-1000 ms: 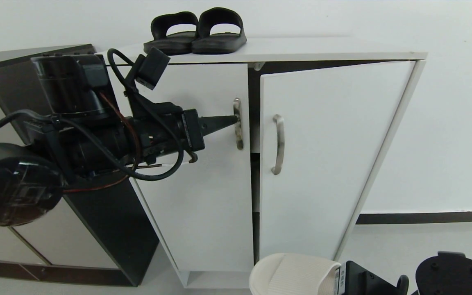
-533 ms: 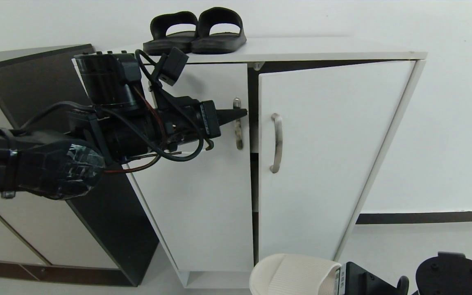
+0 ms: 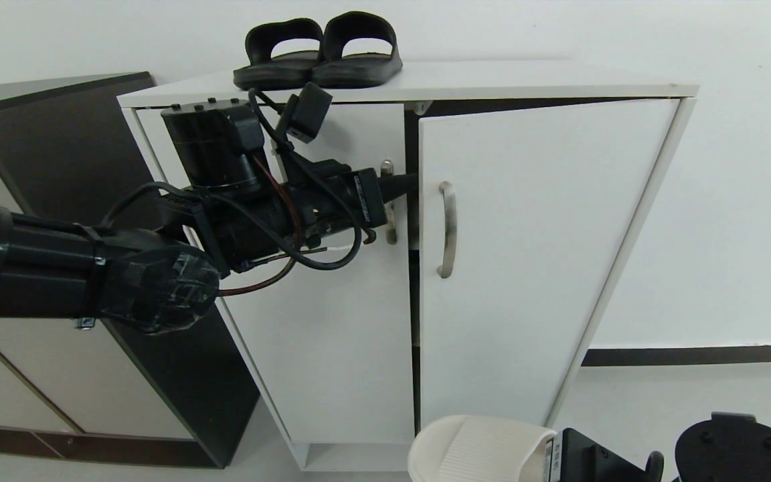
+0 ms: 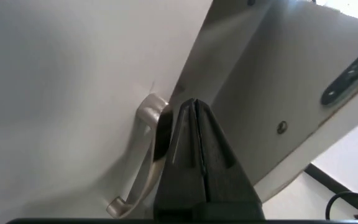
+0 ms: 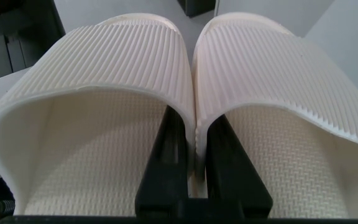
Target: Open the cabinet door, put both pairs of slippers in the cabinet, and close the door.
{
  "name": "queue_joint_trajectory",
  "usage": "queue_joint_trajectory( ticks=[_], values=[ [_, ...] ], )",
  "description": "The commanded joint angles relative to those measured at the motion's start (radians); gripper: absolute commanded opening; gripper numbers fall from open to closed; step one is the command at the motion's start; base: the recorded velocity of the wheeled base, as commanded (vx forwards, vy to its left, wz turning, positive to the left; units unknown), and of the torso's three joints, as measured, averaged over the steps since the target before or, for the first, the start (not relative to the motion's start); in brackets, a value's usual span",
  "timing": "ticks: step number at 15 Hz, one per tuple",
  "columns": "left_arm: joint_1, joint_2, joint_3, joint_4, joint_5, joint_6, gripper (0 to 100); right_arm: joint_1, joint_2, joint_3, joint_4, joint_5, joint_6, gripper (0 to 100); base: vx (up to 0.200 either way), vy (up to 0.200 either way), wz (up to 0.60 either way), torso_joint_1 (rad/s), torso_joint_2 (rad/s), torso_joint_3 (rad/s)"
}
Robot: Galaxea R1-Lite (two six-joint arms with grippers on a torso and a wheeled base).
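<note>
Two fingers of the left hand [image 3: 405,185] are pressed together, arm level, tip in the gap between the left door handle [image 3: 389,201] and the ajar right door [image 3: 533,254]; a second ago it touched that handle; black slippers [image 3: 318,53] lie atop the cabinet [image 3: 526,84]; the right hand [image 5: 194,134] pinches the cream slippers [image 3: 479,447] low down; white wall [image 3: 727,201] behind.

white cabinet [image 3: 425,84] | right door [image 3: 533,268] slightly ajar, left door [image 3: 332,321] shut | black slippers [image 3: 322,53] paired up on top | cream ribbed slippers [image 5: 117,68] side by side, low out front
</note>
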Motion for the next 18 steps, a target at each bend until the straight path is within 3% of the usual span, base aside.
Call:
queue_joint_trajectory(
  ticks=[1,12,13,16,18],
  values=[
    [-0.006,0.02,-0.001,-0.002,0.0,-0.001,0,0.0,0.01,0.0,-0.001,0.0,0.0,0,0.0,0.0,0.0,0.0,0.0,0.0],
    [-0.011,0.016,-0.031,0.051,0.002,-0.001,0,0.008,0.037,0.002,0.002,0.0,0.002,0,-0.018,0.0,0.0,0.0,0.0,0.0],
    [-0.023,0.016,-0.028,0.051,0.003,-0.001,0,0.008,0.045,0.003,0.002,0.002,0.003,0,-0.2,0.0,0.0,-0.002,0.0,0.002],
    [-0.098,0.014,-0.013,0.046,0.086,0.005,0,0.046,0.043,0.025,-0.001,0.002,0.002,0,-0.2,0.0,0.0,0.006,0.0,0.005],
    [-0.189,0.013,0.038,0.041,0.111,0.042,0,0.105,0.011,0.058,-0.007,0.0,-0.002,0,-0.2,0.0,0.0,0.0,0.01,0.005]
  ],
)
